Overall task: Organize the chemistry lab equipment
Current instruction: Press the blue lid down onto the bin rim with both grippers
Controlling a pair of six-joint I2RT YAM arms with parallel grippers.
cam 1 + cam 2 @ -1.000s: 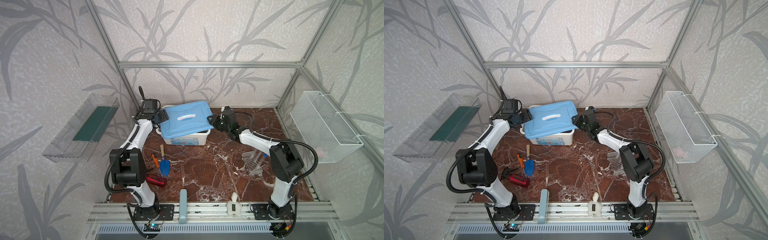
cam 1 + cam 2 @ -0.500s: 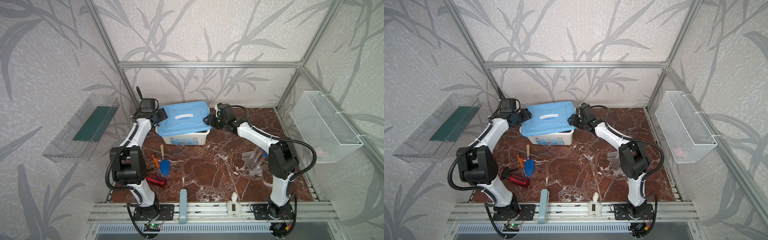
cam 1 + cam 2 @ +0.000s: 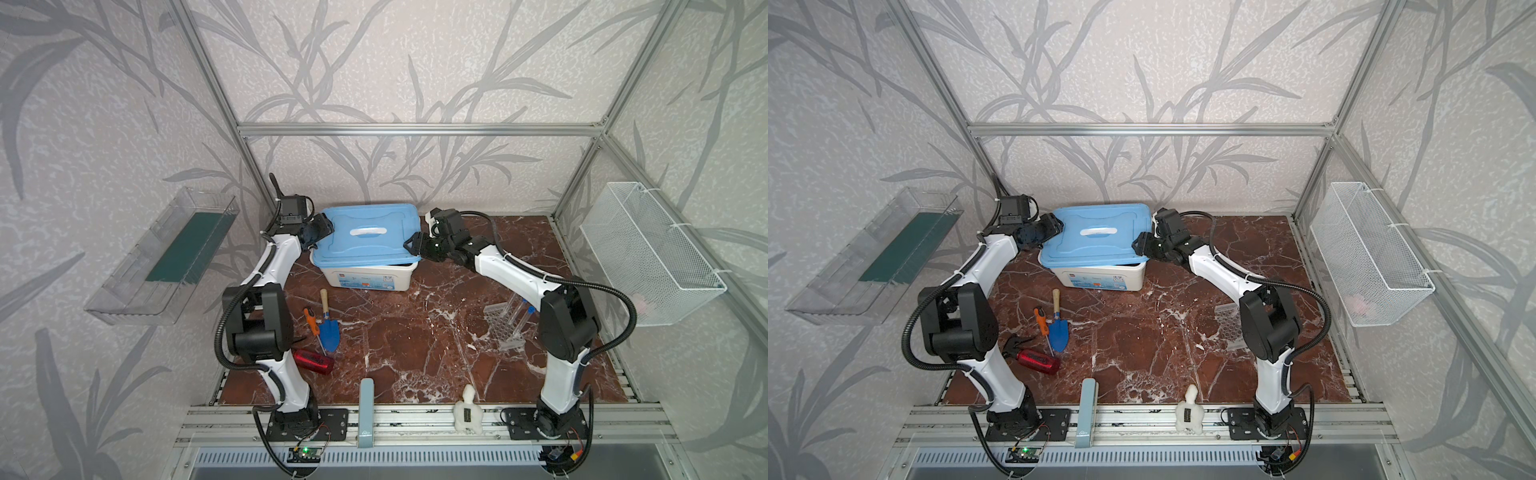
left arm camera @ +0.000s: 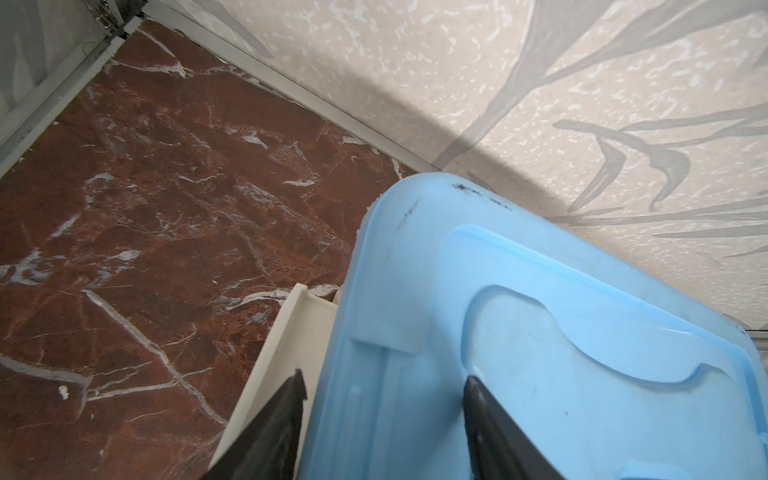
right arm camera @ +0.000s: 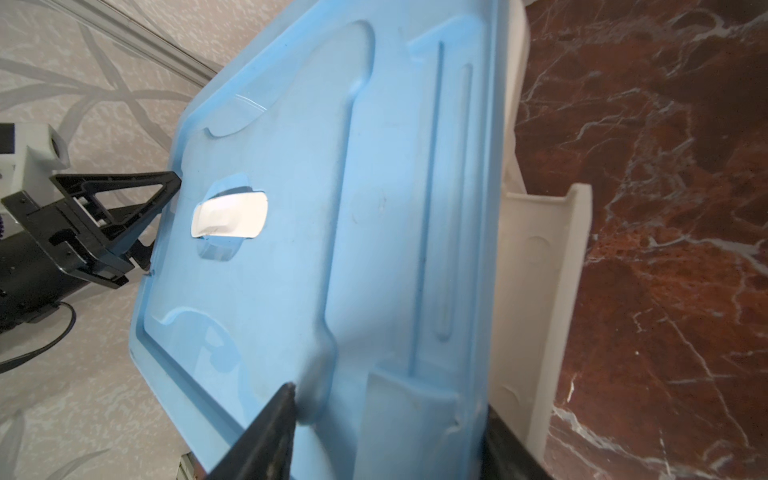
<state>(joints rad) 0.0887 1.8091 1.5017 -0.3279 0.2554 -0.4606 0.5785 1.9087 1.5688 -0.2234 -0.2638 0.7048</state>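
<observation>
my left gripper (image 3: 320,232) at nine o'clock of the blue lid (image 3: 365,251), right gripper (image 3: 411,246) at three, jaws parted astride its rim, grip i cannot tell

A clear perforated rack (image 3: 503,328) stands on the right side of the bench (image 3: 415,332), well forward of its back edge. Its top plate is a see-through sheet pierced by a close grid of round holes. Clear test tubes (image 3: 516,309) show at the rack's right side, slanting toward the back and right, with small blue bits showing near their upper ends. Their exact number cannot be told. In both top views the rack (image 3: 1229,326) sits just beside the right arm (image 3: 1268,324), which hides part of it.
</observation>
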